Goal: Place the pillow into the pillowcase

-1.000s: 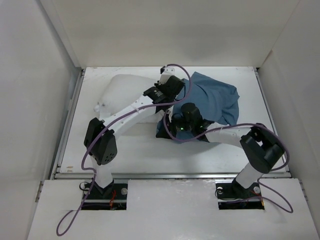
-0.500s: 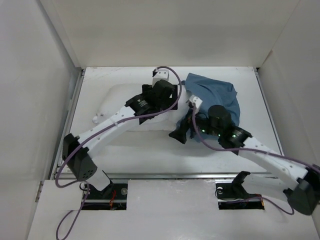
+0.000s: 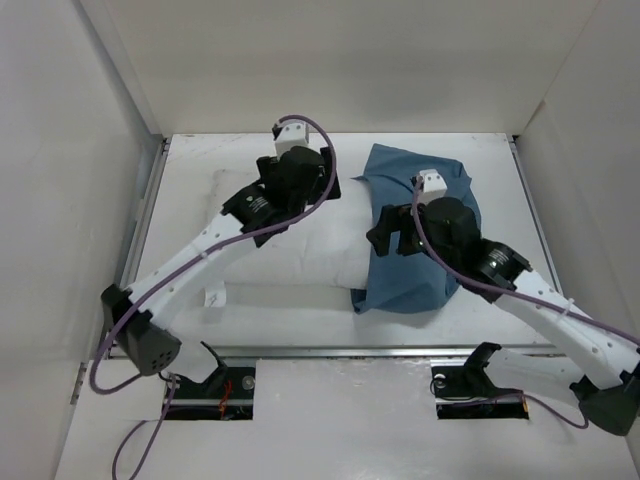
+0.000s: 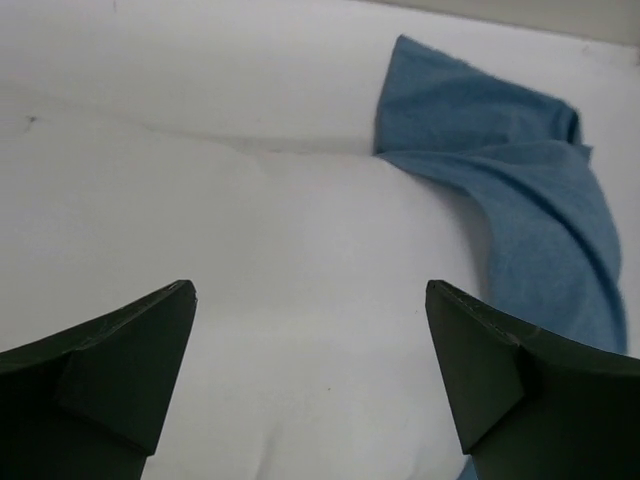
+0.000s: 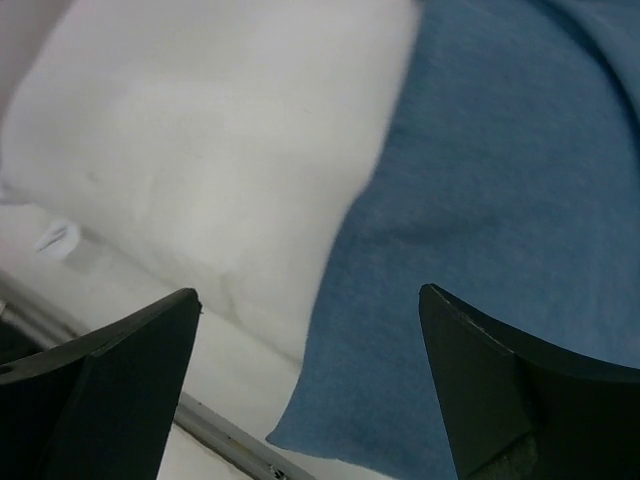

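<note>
Since a second ago I see left claw (image 4: 308,292) and right claw (image 5: 308,293) sprung wide, both empty. Pillow (image 3: 285,245) long axis runs leftward from pillowcase (image 3: 425,275), which covers its right end.

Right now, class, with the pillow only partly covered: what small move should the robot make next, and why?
Probably lower the right pincer onto the pillowcase edge beneath it and close. Both it and the left pincer stand open, holding nothing, and the pillowcase covers only the right end of the pillow, so it needs pulling further along.
</note>
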